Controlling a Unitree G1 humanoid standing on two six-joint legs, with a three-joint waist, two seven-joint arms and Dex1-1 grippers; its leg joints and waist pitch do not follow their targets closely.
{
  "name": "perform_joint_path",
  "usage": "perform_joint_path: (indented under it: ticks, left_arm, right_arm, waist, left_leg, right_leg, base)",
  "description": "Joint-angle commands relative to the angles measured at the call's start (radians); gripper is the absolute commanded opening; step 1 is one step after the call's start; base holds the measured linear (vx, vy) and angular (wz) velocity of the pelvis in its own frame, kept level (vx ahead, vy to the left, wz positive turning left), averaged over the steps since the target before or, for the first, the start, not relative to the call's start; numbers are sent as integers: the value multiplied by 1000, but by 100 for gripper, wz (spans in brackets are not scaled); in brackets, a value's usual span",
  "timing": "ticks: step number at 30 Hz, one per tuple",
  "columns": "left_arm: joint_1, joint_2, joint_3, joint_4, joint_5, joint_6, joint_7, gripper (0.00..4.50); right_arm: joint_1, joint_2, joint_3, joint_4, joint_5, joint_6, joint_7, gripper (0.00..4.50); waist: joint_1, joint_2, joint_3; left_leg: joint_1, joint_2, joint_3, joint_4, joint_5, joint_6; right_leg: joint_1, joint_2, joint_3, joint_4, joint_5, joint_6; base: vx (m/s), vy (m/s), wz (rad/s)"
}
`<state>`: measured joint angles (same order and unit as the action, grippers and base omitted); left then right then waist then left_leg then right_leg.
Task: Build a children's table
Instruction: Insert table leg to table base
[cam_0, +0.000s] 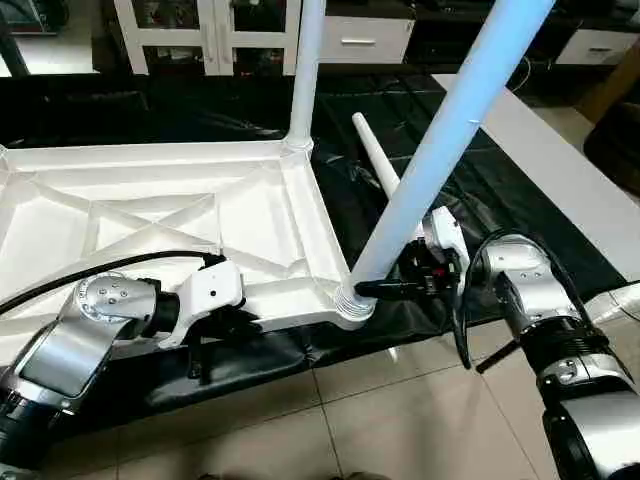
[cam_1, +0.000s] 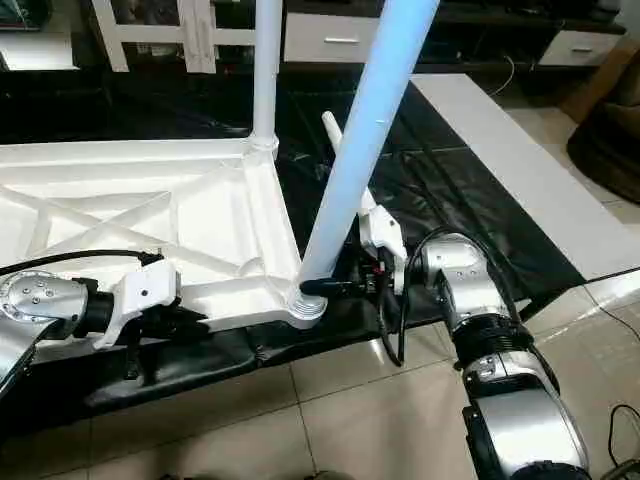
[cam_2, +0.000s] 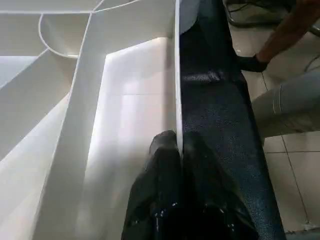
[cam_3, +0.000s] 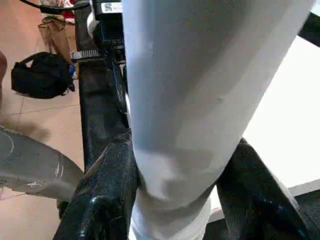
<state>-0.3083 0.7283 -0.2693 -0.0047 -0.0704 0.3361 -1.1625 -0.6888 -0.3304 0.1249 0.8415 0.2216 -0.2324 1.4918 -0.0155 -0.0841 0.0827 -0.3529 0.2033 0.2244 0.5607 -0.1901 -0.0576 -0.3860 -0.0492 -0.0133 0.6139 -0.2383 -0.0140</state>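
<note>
The children's table top (cam_0: 150, 215) lies upside down on a black mat, ribbed underside up. One white leg (cam_0: 306, 70) stands upright in the far right corner socket. A second leg (cam_0: 440, 140) leans in the near right corner socket (cam_0: 352, 305); my right gripper (cam_0: 368, 290) is shut on it just above the socket, black fingers (cam_3: 107, 185) on either side of the tube (cam_3: 190, 100). My left gripper (cam_0: 222, 325) is shut on the thin near rim (cam_2: 177, 100) of the top, with its fingers (cam_2: 162, 160) pinching that wall. Another leg (cam_0: 375, 160) lies loose on the mat.
A white glass-door cabinet (cam_0: 210, 30) and drawers stand at the back. A long white board (cam_0: 560, 170) lies on the mat's right side. Tiled floor (cam_0: 380, 420) runs along the near edge. A person's arm (cam_2: 285, 35) and trouser leg (cam_2: 287, 107) are close by, and a black bag (cam_3: 42, 75) sits on the floor.
</note>
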Motion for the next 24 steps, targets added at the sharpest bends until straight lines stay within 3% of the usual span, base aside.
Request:
perform_joint_path:
  ticks: [1, 2, 10, 14, 16, 24]
  left_arm:
    - [15, -21, -60, -8, 0, 5, -16, 0]
    - [16, -21, -59, -8, 0, 6, -16, 0]
    - [18, -23, -58, -14, 3, 17, -18, 0]
    - [16, -26, -58, -13, 4, 22, -19, 0]
    - [15, -26, -58, -12, 4, 22, -20, 0]
    - [12, -24, -59, -12, 4, 25, -24, 0]
  right_arm:
    - [92, 6, 126, 113, -157, 29, -21, 184]
    - [92, 8, 125, 116, -155, 31, -26, 184]
    - [89, 27, 83, 143, -132, 72, -114, 184]
    - [101, 32, 76, 146, -127, 79, -145, 184]
    - [104, 33, 76, 144, -126, 82, -145, 184]
    - [89, 40, 47, 169, -101, 118, -179, 184]
  waist:
    - [-4, 24, -20]
    - [-5, 24, -20]
    - [-9, 26, -20]
    - [-11, 28, -12]
    - [-12, 28, -11]
    - [-13, 29, -10]
  left_leg:
    - [20, 48, -22, -58, -201, 32]
    - [23, 48, -24, -60, -230, 17]
    - [21, 47, -26, -63, -236, 12]
    - [27, 48, -32, -70, -347, -20]
    - [28, 48, -37, -73, -375, -30]
    - [28, 49, -38, -76, -390, -32]
  right_leg:
    - [10, -72, 44, -72, -89, -265]
    - [8, -71, 45, -77, -137, -254]
    - [8, -70, 45, -78, -129, -253]
    - [-5, -72, 47, -93, -280, -219]
    - [-6, -73, 47, -96, -324, -202]
    - [-11, -72, 48, -98, -327, -197]
  base:
    - [0, 0, 0]
    - [0, 0, 0]
    - [0, 0, 0]
    - [0, 0, 0]
    - [0, 0, 0]
    - [0, 0, 0]
